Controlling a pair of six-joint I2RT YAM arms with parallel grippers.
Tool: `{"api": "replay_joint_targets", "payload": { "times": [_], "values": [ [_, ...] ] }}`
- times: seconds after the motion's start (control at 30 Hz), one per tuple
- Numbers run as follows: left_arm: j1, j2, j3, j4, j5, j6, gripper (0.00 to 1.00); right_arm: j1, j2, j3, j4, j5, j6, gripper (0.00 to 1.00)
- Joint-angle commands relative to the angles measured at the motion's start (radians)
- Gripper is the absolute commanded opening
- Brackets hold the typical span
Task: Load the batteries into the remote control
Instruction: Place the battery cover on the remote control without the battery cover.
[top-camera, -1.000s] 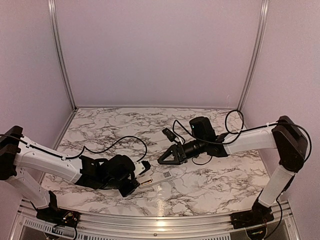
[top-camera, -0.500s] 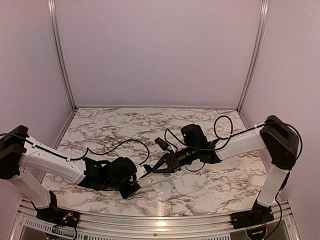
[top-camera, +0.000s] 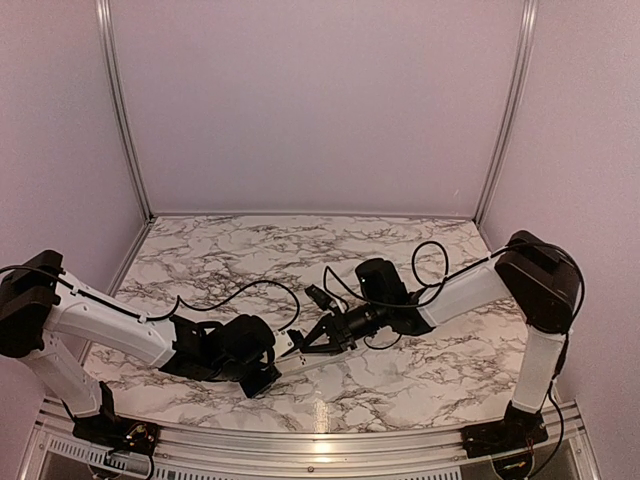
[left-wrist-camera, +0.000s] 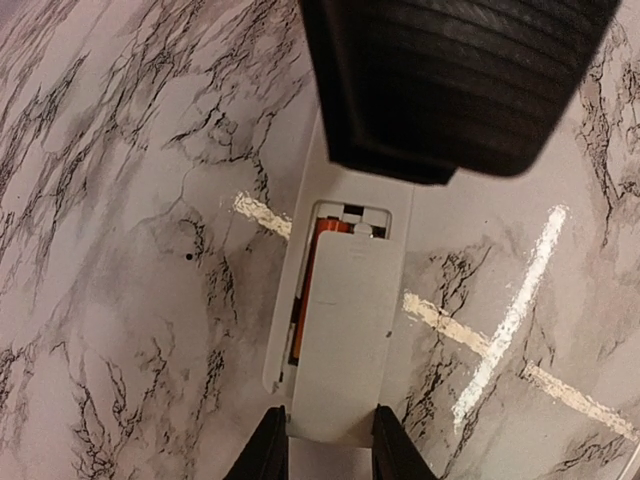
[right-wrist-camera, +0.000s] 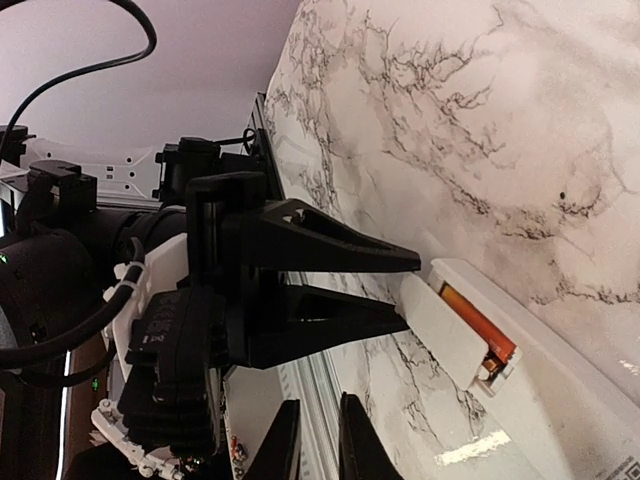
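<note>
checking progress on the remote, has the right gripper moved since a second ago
Yes. The right gripper has shifted left and nearer along the marble table, closing on the remote control.

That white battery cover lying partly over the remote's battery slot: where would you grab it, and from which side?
Probably pinch the battery cover across its two long edges, near the end over the orange battery, coming from above at the free end of the remote control. It is thin and flat, and the left gripper straddles its other end.
</note>
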Motion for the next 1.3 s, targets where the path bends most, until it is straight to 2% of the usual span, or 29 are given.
{"api": "replay_joint_targets", "payload": {
  "times": [0.0,0.27,1.27],
  "values": [
    [0.014,0.013,-0.006,0.012,-0.002,0.019,0.21,0.014,0.038,-0.008,0.074,-0.015,0.038,0.12],
    [0.022,0.022,0.003,0.009,-0.014,0.025,0.21,0.016,0.068,-0.003,0.134,-0.027,0.077,0.1],
    [0.026,-0.039,0.026,-0.037,0.005,0.028,0.28,0.026,0.102,0.044,0.036,-0.006,0.019,0.07]
  ]
}}
